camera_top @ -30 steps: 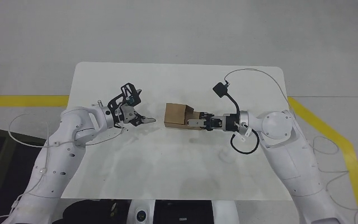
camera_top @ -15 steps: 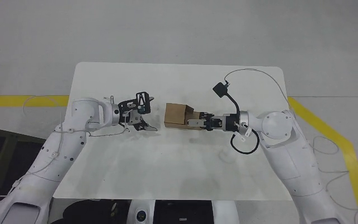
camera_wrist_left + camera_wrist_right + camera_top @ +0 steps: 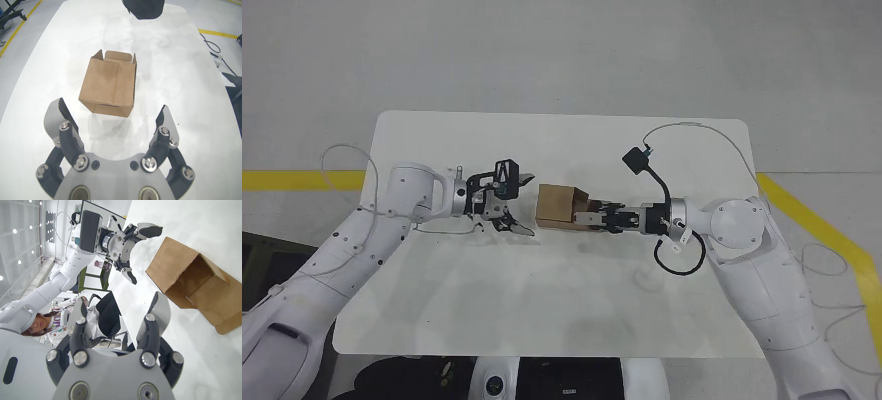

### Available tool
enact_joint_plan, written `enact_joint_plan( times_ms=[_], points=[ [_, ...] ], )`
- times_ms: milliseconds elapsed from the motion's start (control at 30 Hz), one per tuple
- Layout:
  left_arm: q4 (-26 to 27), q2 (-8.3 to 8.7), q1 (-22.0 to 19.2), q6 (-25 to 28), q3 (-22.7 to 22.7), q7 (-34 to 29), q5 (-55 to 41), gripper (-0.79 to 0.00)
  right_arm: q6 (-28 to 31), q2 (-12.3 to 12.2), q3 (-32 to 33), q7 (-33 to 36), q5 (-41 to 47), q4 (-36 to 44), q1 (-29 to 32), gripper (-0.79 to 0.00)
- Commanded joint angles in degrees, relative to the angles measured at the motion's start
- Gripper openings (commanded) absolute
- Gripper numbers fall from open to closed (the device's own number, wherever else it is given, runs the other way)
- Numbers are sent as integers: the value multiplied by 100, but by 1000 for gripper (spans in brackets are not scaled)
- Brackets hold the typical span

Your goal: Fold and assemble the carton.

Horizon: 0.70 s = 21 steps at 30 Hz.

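Observation:
A brown carton (image 3: 556, 204) lies on its side in the middle of the white table (image 3: 542, 300). Its closed end (image 3: 109, 109) faces my left gripper (image 3: 516, 214), which hovers open a short way off, the jaws spread wider than the carton (image 3: 108, 83). The open end, flaps out, faces my right gripper (image 3: 587, 215). In the right wrist view that gripper (image 3: 120, 296) is open, one finger (image 3: 157, 311) right beside the carton's (image 3: 196, 285) flap edge and nothing between the fingers. The left gripper (image 3: 146, 255) shows beyond the carton.
A black module (image 3: 634, 160) on a curved stalk and a thin cable (image 3: 702, 128) rise from the right arm over the table's far right. Bare table surface surrounds the carton on all sides. Yellow floor tape (image 3: 302, 180) runs past both table ends.
The left arm has swung in toward the carton and turned its wrist, bringing its open gripper close to the closed end. The right arm and the carton have not moved.

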<state>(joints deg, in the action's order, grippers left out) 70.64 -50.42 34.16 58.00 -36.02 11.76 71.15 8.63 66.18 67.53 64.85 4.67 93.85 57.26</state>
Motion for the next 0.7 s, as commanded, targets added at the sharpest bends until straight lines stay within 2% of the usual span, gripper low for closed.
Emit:
enact_joint_plan(
  times_ms=[0,400,667],
  points=[
    [-157,-53,-125,0,160,215,3,0,0,0,0,0,0,0,0,-785],
    [-993,-481,-415,-24,530,933,250,0,-1046,-95,-12,-550,-705,-91,593,-785],
    [-1218,-657,-460,0,603,1171,490,0,-1100,-15,-388,-819,-674,-684,304,-785]
  ],
)
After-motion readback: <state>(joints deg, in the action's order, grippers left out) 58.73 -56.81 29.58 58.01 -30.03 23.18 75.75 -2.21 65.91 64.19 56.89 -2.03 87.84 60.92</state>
